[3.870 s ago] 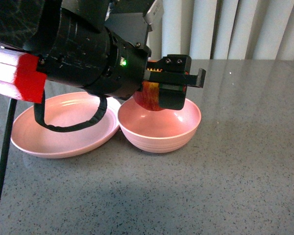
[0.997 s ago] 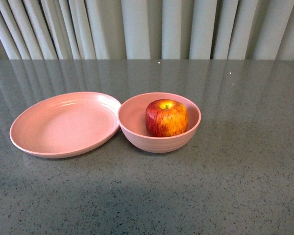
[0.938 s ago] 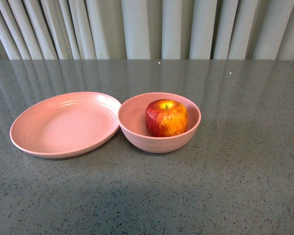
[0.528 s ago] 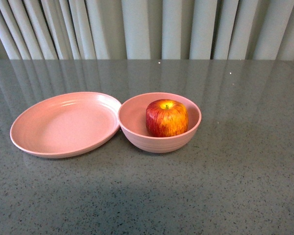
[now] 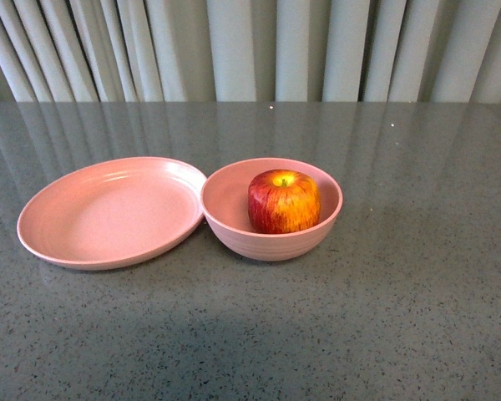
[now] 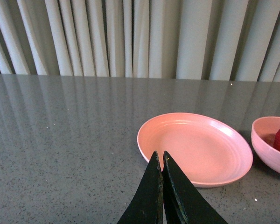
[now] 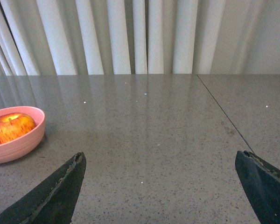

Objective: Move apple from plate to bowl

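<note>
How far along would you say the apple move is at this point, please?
It looks done: the apple sits inside the bowl, and the plate beside it is bare. Nothing is in hand: the left gripper is shut on nothing, the right gripper is open, both away from the dishes. Nothing appears left.

The work surface is a grey stone-look tabletop (image 5: 384, 317) with fine light and dark speckles and a glossy finish — it mirrors the drapery as pale vertical bands toward 12 o'clock. A thin straight seam (image 7: 221, 116) crosses the surface in the right wrist view. Behind the far edge hangs a pleated curtain (image 5: 250, 50) of off-white fabric spanning the full width. Lighting is soft and even — small bright glints dot the surface.
</note>
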Tool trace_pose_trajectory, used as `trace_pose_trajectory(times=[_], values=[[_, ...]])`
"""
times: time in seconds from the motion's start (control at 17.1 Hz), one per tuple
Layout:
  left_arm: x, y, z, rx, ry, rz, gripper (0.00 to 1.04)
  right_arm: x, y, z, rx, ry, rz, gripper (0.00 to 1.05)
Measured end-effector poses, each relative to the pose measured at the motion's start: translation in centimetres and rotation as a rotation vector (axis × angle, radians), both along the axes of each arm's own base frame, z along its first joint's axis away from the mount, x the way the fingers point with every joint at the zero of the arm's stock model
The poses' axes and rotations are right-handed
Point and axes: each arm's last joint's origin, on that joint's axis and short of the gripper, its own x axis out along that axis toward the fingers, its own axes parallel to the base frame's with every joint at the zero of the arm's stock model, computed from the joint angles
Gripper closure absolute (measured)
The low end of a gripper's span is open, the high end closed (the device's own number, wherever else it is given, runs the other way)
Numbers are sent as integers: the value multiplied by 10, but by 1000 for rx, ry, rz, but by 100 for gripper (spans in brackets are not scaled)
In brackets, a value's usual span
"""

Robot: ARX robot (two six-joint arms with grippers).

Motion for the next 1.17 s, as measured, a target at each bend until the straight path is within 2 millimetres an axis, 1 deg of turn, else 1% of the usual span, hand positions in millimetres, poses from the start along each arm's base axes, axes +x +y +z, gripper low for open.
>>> trace_pose_trajectory(times=[0.59,0.65,0.7,0.76,1.0,1.06,1.17], values=[[-11,0,-1,0,1,0,104,0,0,0,0,0,0,7],[-21,0,-6,0,39,2,104,0,0,0,0,0,0,7],[-22,0,0,1,-11,3,104,0,0,0,0,1,0,7],[-22,0,-5,2,21,-1,104,0,0,0,0,0,0,7],[-22,0,-4,2,11,0,104,0,0,0,0,0,0,7],[-22,0,-4,2,11,0,100,0,0,0,0,0,0,7],[-22,0,-4,2,11,0,77,0,0,0,0,0,0,7]])
